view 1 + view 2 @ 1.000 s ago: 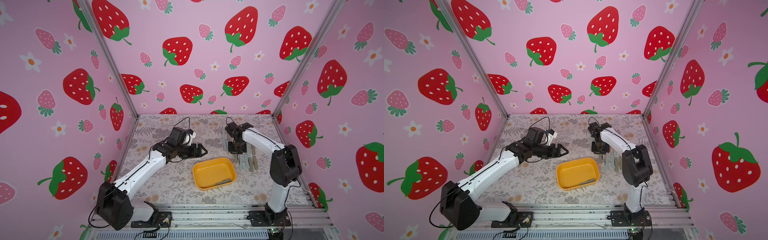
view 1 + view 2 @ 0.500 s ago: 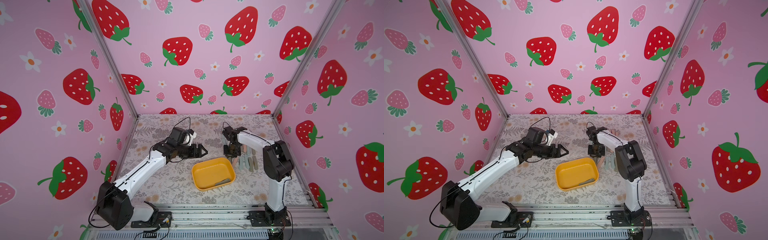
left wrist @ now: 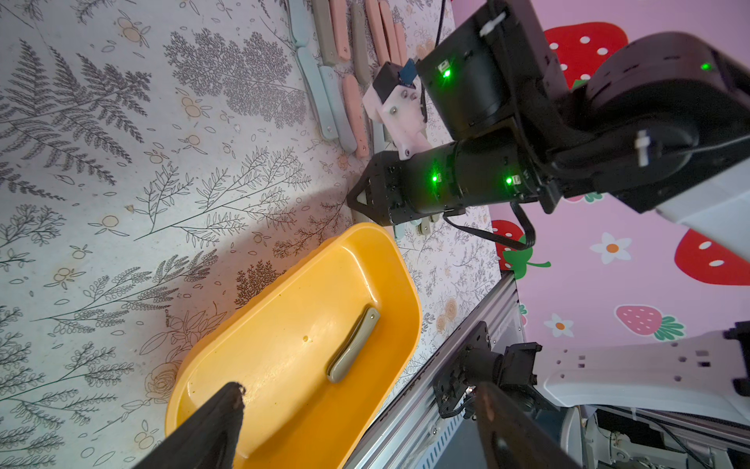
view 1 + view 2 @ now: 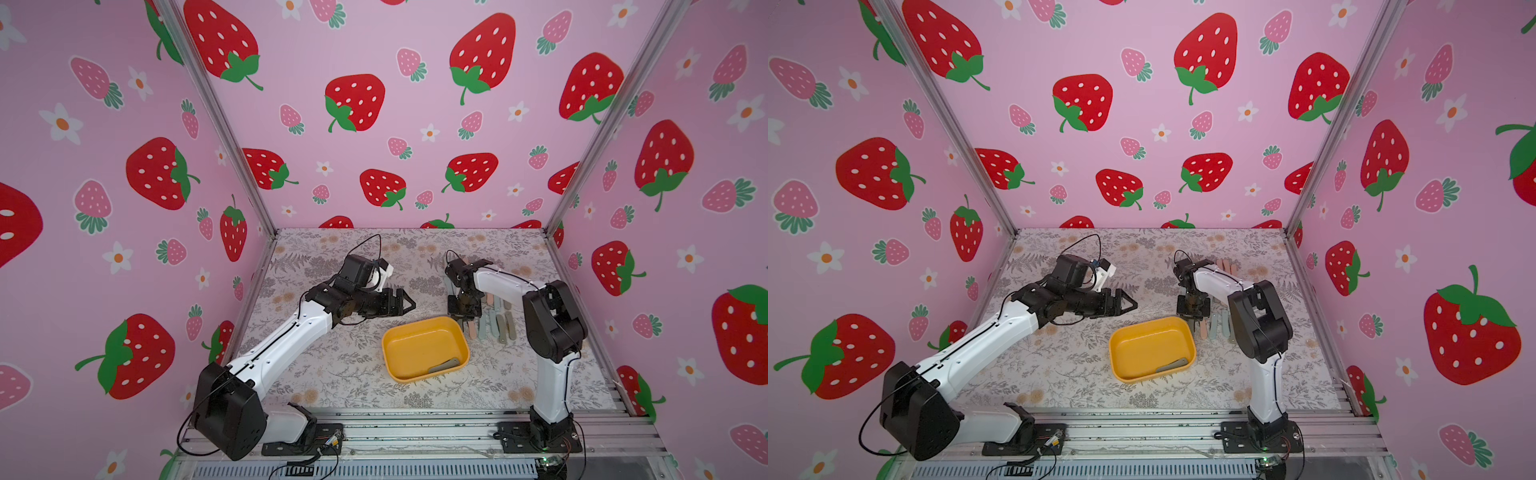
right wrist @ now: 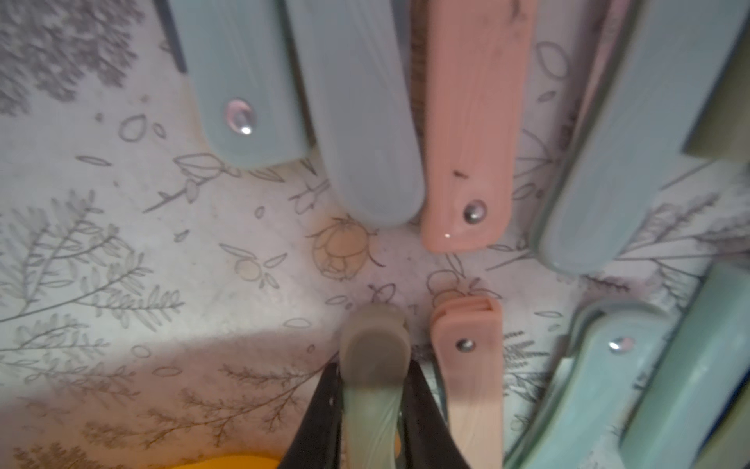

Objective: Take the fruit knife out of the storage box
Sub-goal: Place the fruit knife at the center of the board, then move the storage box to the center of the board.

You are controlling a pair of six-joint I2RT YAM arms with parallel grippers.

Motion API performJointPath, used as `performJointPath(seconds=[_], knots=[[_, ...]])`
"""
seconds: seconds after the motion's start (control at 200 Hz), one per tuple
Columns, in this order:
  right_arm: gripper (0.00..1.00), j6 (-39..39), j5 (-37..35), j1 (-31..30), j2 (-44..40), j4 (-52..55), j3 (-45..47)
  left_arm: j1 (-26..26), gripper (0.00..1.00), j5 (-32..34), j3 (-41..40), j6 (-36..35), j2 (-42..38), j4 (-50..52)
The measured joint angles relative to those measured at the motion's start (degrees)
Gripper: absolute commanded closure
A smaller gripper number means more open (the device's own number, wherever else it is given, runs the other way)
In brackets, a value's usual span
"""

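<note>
Black matt fingers [image 5: 324, 406] of the right gripper [image 5: 371, 377] press against both flanks of a smooth grey-green plastic folding fruit knife [image 5: 373, 349] with a rounded end, so the jaws are clamped on it. Whether its tip touches the cloth cannot be told.

Just beside it lies a salmon-pink plastic knife handle [image 5: 466, 357] with a small metal rivet. Past that are more folded knives [image 4: 494, 322] in pale blue-grey, pink and sage, slim bars with rounded ends set side by side in rows.

In both top views the right gripper [image 4: 464, 318] [image 4: 1192, 318] points down just beyond the far right corner of the storage box [image 4: 411, 349] [image 4: 1142, 349]. The box is a shallow yellow-orange plastic tub, glossy, rectangular with rounded corners and low walls. On its floor, near the near right corner, lies an olive-grey folded fruit knife [image 4: 444, 365] [image 3: 353, 345], flat and slightly curved.

The left gripper [image 4: 405, 302] hangs above the cloth beyond the box's far left corner, pointing towards the right arm. Its black jaws are spread wide and hold nothing.

Everything rests on a pale tablecloth [image 4: 332, 365] printed with grey ferns and faint orange blossoms.
</note>
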State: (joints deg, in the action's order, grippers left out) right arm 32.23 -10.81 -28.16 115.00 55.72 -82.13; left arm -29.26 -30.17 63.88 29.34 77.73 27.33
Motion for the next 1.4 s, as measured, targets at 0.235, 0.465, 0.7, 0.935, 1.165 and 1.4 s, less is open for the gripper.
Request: performJointPath(seconds=[0.235,0.465,0.7,0.935,1.165,1.4], knots=[[0.62,-0.11,-2.56,0.20,-0.59,2.38,0.00,0.00,0.10,-0.20,-0.63,0.00,0.00,-0.20],[0.51,-0.17,-3.61,-0.39,-8.46,4.83,-0.11,0.02,0.12,0.52,-0.46,-1.01,2.29,0.22],[0.95,2.97,-0.11,-3.54,-22.69,6.08,11.10,1.18,0.84,2.78,3.89,-0.76,12.15,1.81],[1.00,6.45,8.09,-11.80,-25.27,9.33,20.44,2.45,1.00,2.67,7.41,-1.07,21.51,0.96],[1.00,7.69,12.55,-17.68,-24.50,9.75,20.65,2.69,1.00,2.49,8.02,-1.09,25.00,0.22],[1.00,6.75,13.16,-18.51,-18.99,9.70,18.16,2.80,1.00,2.45,7.85,-1.09,24.59,-0.17]])
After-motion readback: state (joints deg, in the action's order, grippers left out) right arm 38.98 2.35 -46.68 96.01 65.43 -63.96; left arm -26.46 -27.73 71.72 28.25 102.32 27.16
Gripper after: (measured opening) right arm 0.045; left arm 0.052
